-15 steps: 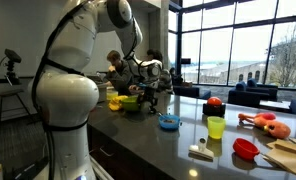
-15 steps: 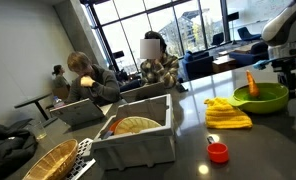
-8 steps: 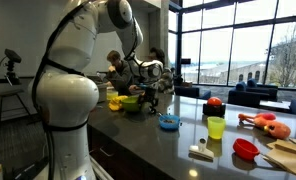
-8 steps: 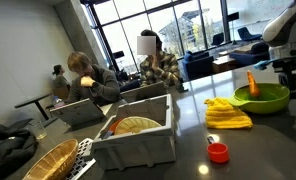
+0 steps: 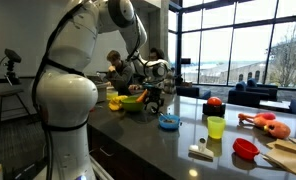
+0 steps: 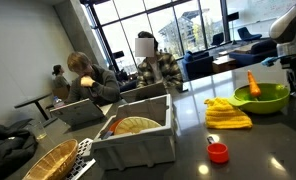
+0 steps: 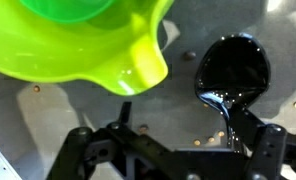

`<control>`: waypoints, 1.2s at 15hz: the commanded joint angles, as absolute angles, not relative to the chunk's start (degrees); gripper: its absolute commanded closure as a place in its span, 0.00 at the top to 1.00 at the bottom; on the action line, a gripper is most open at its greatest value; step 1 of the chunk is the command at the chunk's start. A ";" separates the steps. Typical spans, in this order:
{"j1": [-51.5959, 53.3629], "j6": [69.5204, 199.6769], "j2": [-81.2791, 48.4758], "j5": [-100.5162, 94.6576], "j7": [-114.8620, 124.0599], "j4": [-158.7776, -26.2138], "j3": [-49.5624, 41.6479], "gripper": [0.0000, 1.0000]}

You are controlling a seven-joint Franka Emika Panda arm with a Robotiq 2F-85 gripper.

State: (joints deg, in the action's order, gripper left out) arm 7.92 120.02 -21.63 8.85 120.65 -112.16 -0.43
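Note:
My gripper (image 7: 178,152) is open, with grey counter and a black spoon's handle between its dark fingers (image 7: 84,142). In the wrist view a lime-green bowl (image 7: 93,40) fills the top left. The glossy black spoon (image 7: 231,68) lies at the right, its handle running down towards the right finger. In both exterior views the gripper (image 5: 156,82) (image 6: 294,68) hangs just past the green bowl (image 5: 131,101) (image 6: 261,98). An orange carrot (image 6: 252,82) leans inside that bowl.
On the dark counter (image 5: 178,140) stand a blue bowl (image 5: 169,121), a yellow-green cup (image 5: 216,127), a red bowl (image 5: 246,148) and an orange toy (image 5: 265,123). A yellow cloth (image 6: 228,115), a white dish rack (image 6: 138,135) and a small red cup (image 6: 218,152) lie nearer the camera. People sit behind.
The gripper has drifted sideways away from the green bowl, still open. It now sits closer to the frame's edge in an exterior view.

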 commanded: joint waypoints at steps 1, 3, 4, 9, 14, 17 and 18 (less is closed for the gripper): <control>7.20 120.01 -20.99 8.30 120.16 -112.15 -0.72 1.00; 7.00 120.19 -20.88 8.49 120.00 -112.31 -0.65 1.00; 6.74 119.82 -20.36 9.24 118.94 -112.53 -0.24 1.00; 7.08 120.85 -15.57 10.37 113.74 -114.13 1.17 1.00; 6.73 120.43 -15.08 9.95 114.27 -113.57 0.97 1.00; 5.75 120.38 -15.37 9.98 114.83 -113.88 0.02 1.00; 5.32 120.41 -15.33 10.15 114.80 -114.16 -0.26 1.00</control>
